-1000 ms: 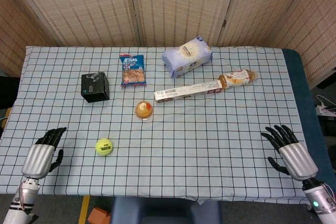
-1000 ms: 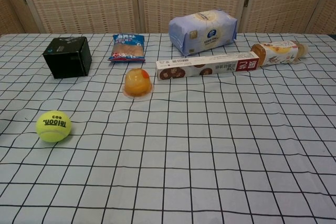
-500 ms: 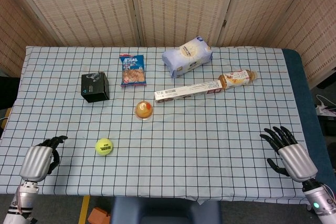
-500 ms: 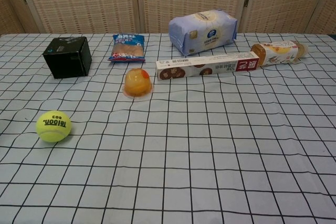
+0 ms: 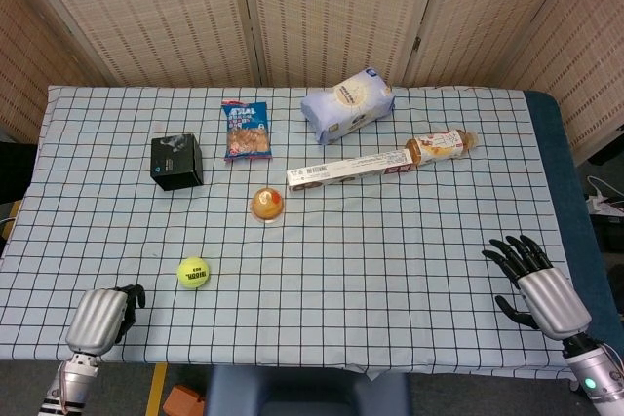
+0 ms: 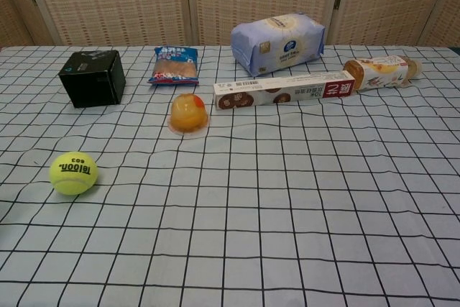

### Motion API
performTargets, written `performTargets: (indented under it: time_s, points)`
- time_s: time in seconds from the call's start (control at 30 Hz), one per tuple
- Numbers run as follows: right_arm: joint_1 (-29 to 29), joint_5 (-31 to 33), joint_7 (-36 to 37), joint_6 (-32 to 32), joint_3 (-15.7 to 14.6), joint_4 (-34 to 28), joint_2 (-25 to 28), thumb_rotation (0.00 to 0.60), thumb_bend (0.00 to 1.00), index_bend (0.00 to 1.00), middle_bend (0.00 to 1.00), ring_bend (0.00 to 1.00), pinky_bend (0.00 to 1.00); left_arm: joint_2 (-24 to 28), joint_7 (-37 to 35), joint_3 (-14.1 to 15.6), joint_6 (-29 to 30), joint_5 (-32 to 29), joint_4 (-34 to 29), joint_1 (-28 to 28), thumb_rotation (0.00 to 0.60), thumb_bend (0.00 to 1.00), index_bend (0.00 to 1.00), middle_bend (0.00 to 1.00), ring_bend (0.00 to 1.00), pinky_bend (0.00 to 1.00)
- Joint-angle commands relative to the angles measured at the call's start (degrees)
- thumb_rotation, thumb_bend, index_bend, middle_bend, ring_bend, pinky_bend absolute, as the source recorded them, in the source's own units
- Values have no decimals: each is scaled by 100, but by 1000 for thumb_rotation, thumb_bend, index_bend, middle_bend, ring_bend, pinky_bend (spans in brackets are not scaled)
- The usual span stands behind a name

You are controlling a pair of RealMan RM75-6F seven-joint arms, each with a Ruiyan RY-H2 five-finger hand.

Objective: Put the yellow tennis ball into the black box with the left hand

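Observation:
The yellow tennis ball (image 5: 193, 272) (image 6: 73, 172) lies on the checked cloth near the front left. The black box (image 5: 176, 162) (image 6: 93, 78) stands farther back, upright, nearly in line with the ball. My left hand (image 5: 102, 317) is at the table's front edge, left of and nearer than the ball, apart from it; its dark fingers (image 5: 131, 296) bend forward and hold nothing. My right hand (image 5: 534, 280) rests at the front right with its fingers spread and empty. The chest view shows neither hand.
An orange jelly cup (image 5: 267, 205) sits mid-table. Behind it lie a long snack carton (image 5: 348, 171), a blue chip bag (image 5: 246, 130), a pale blue-white pack (image 5: 347, 102) and a biscuit roll (image 5: 442, 146). Woven screens stand behind the table.
My left hand has drawn back toward the front edge and shifted right, closer to the ball, with its fingers now bent more. The right hand and all objects stay put.

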Motion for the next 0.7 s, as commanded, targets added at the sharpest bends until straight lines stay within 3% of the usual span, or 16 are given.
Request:
performTargets:
  time_s: [0.03, 0.43, 0.7]
  points:
    - [1, -3, 13, -1, -4, -1, 6, 600, 269, 157, 77, 0, 21, -256, -151, 57, -301, -209, 181, -36, 600, 983, 616, 630, 691, 850]
    - [25, 63, -20, -102, 3, 13, -7, 600, 269, 157, 77, 0, 21, -893, -85, -36, -335, -126, 838, -134, 600, 983, 617, 630, 691, 851]
    - [31, 117, -27, -130, 27, 29, -24, 600, 270, 157, 77, 0, 21, -1190, -63, -53, -224, -31, 956, -124, 600, 984, 617, 629, 691, 850]
